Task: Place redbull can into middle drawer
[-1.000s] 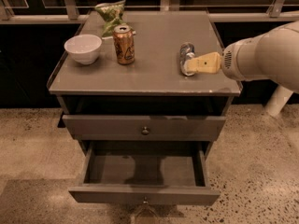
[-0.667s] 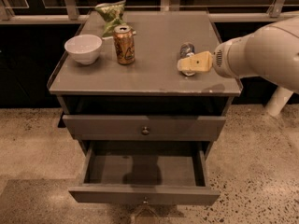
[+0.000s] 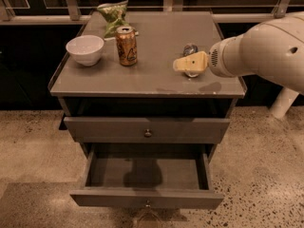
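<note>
Tabletop (image 3: 152, 77): white bowl (image 3: 85, 49), orange can (image 3: 127, 45) and green bag (image 3: 114, 14) at left and rear, well apart from gripper (image 3: 183, 64).
Gripper at right side of tabletop, near redbull can (image 3: 190, 48).
Can mostly hidden behind gripper; not gripped.
Middle drawer (image 3: 109, 197) pulled out below closed drawer (image 3: 109, 128).
Arm cut off at right edge.

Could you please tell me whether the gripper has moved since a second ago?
Yes. The gripper, at the redbull can, has shifted along the tabletop toward the copper-orange can.
</note>
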Controlling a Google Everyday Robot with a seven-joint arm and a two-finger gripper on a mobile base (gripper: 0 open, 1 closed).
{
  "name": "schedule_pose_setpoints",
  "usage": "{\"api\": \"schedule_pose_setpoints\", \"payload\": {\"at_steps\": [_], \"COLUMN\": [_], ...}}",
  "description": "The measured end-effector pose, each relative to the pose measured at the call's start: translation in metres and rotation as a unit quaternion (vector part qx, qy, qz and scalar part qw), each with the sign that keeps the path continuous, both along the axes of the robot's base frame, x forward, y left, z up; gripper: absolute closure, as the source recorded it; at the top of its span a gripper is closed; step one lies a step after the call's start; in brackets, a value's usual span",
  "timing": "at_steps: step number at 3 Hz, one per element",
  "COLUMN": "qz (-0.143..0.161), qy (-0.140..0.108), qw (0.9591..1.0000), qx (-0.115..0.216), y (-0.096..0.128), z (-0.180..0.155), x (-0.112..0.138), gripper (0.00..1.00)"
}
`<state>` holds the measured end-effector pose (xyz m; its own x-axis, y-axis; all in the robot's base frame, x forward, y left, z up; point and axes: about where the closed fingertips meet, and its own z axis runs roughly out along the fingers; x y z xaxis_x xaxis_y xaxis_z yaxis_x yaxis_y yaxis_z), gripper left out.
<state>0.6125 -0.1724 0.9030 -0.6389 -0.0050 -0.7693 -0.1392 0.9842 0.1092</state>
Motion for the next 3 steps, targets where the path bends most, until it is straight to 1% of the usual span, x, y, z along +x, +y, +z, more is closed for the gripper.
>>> {"api": "schedule_pose_setpoints", "payload": {"at_steps": [1,2,3], "qz": [0.001,0.010,0.028], "qy": [-0.003,-0.009,-0.017], "qw": [0.9999,0.9995,0.9986], "qx": [0.012,0.027,0.041], "y": [-0.003,-0.010,-0.013], "z": [-0.001,-0.001,0.000], "x": [0.005,0.013,0.020], "gripper": [0.00,0.00,0.00]}}
